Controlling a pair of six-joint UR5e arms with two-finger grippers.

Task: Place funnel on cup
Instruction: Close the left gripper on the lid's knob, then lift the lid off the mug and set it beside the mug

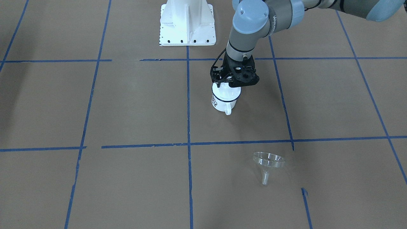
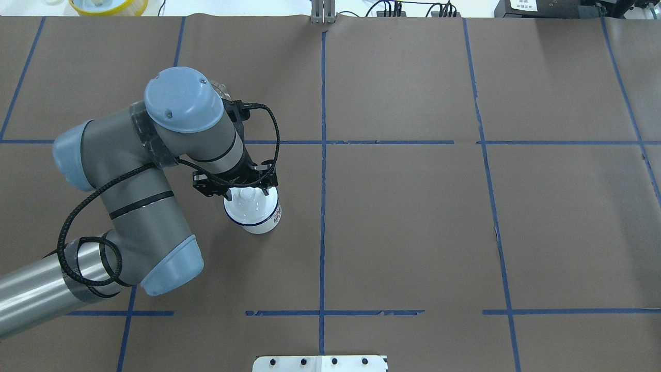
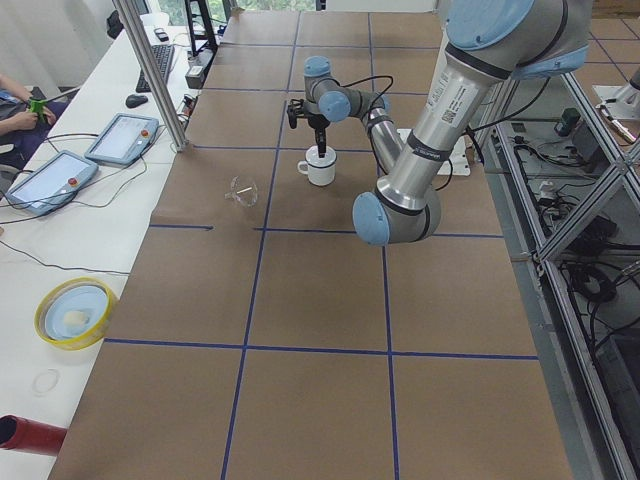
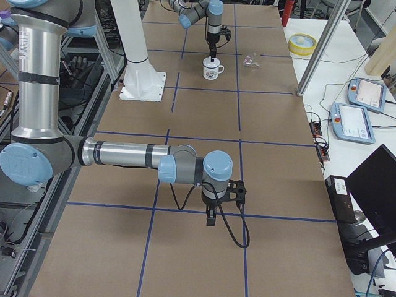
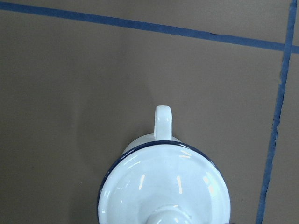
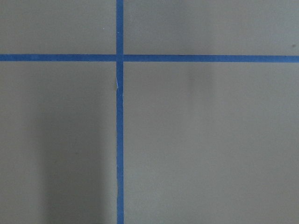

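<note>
The cup, a white mug with a dark blue rim, stands near the table's middle with a white domed lid on its mouth. Its handle shows in the left wrist view. My left gripper hangs straight down over the lid's knob; its jaws look open either side of the knob. The clear funnel lies on its side on the table, well apart from the cup. My right gripper hovers low over bare table, far from both; it is open.
The white stand is behind the cup. A yellow-rimmed bowl and tablets sit on the side bench beyond the table's edge. Blue tape lines cross the brown table cover.
</note>
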